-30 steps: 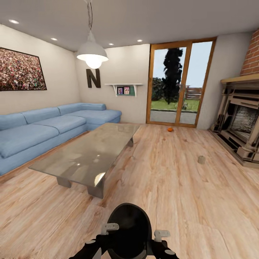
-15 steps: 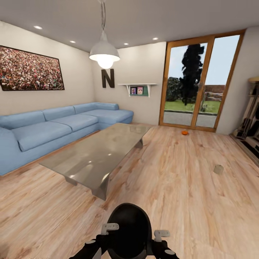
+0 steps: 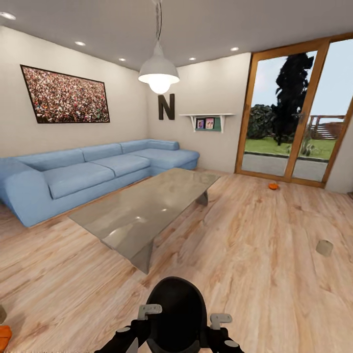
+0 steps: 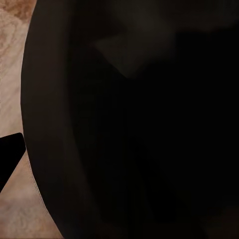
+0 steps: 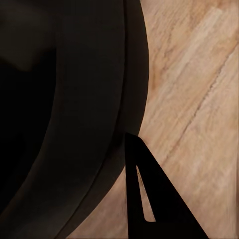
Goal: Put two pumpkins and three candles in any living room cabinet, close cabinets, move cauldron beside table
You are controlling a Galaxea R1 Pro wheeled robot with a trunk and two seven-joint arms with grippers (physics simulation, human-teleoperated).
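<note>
Down by the robot's dark round trunk (image 3: 176, 314), both arms are being kept tucked in, and the fingers' state cannot be told for either the left or the right gripper. Wood floor (image 5: 199, 89) is being glimpsed in both wrist views beside the dark body. Further out, the glass-topped table (image 3: 147, 206) is being framed ahead-left, in front of the blue sofa (image 3: 88, 171). One pumpkin (image 3: 273, 186) is being seen on the floor near the glass doors (image 3: 294, 113), a candle (image 3: 324, 247) is lying well right of the table, and another orange pumpkin (image 3: 4, 336) is being clipped at the bottom-left edge.
</note>
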